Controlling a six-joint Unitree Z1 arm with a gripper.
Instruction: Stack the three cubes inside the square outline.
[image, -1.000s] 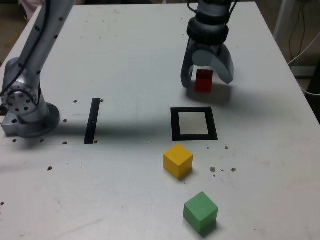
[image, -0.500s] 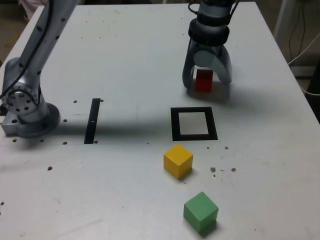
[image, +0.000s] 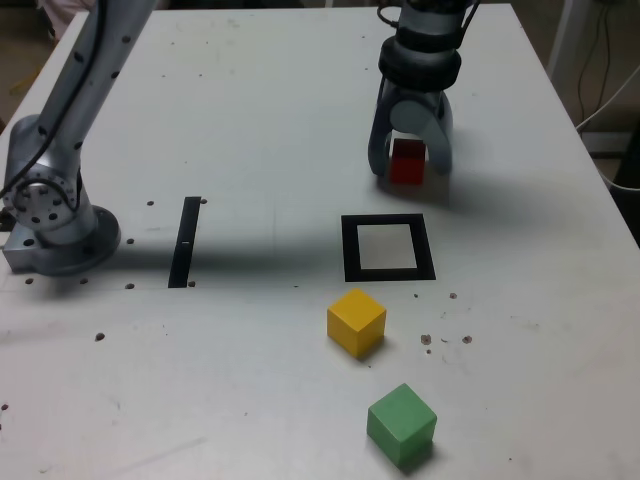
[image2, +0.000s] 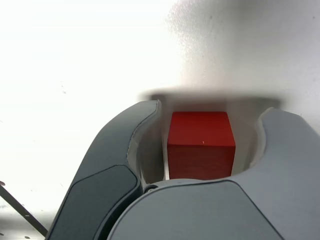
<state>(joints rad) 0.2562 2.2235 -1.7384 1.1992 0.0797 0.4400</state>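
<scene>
No writing, label, brand or number can be read in either view. The cubes' visible faces are plain, and the arm's grey casing carries no legible mark. The bench's dark marks are shapes and specks, not characters.

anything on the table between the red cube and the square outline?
No. In the exterior view, the strip of table between the red cube and the square outline is bare, apart from the arm's shadow.

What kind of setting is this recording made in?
Probably a lab or workshop bench for robot trials: a plain white table with scattered screw holes, an arm base bolted to it, a taped square outline as a target, and loose cables beyond the table edge.
</scene>
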